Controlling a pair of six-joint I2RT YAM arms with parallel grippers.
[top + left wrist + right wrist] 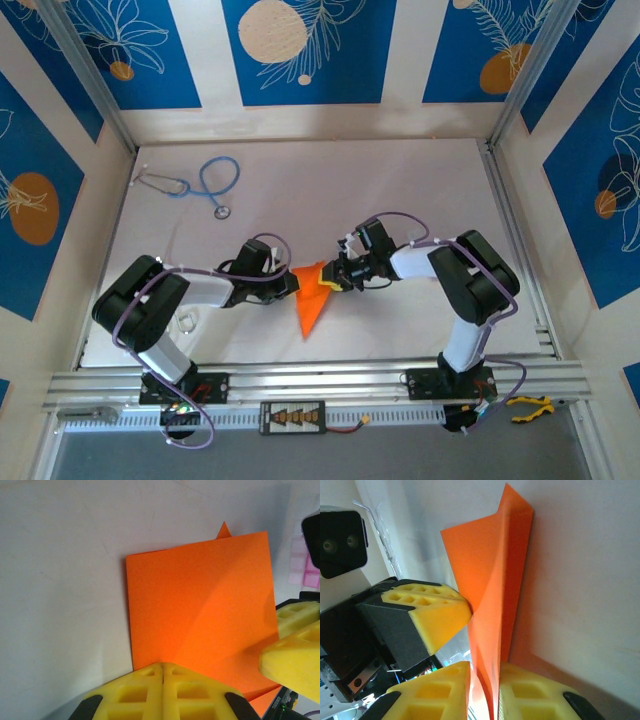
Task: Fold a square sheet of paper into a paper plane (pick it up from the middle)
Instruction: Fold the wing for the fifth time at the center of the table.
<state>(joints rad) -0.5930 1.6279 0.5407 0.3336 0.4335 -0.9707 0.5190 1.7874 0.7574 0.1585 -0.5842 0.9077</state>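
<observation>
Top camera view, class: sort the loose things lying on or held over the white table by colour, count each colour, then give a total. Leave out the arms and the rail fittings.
Orange: 1, the folded paper, held between the left gripper and the right gripper
Blue: 1, the stethoscope
Clear or silver: 1, the small thing by the left arm
Total: 3

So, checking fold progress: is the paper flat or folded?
Folded: the paper tapers to a point, with layered flaps between both grippers.

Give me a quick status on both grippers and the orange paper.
Left gripper shut on the folded orange paper. Right gripper closing on the same paper, sheet between its fingers. Stethoscope far back on the table, not in the way.
</observation>
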